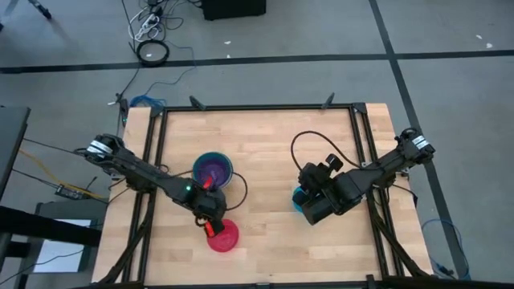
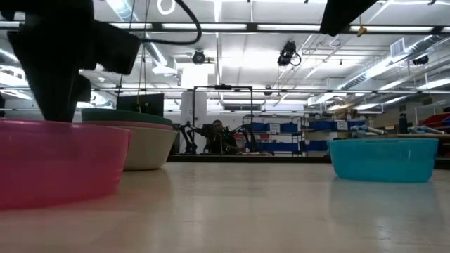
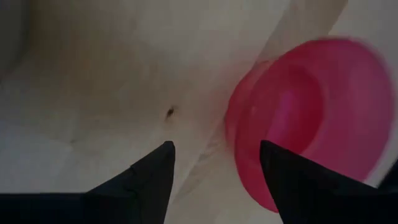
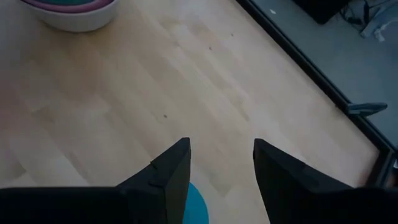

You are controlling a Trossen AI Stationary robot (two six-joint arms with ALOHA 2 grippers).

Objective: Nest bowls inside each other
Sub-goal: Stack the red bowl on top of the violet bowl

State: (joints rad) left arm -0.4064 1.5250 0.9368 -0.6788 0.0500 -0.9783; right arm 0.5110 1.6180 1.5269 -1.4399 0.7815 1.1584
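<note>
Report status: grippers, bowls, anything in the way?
Left gripper open over red bowl rim. Right gripper open above blue bowl. Nested stack beside left arm. Nothing in the way.

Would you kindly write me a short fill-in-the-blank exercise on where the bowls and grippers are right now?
1. The left gripper hangs over the ____ bowl.
2. The right gripper hangs over the ____ bowl.
3. In the stack, the outermost bowl is ____.
4. In its wrist view, the left gripper's fingers stand ____.

Missing words: red; blue; grey-white; open
</note>
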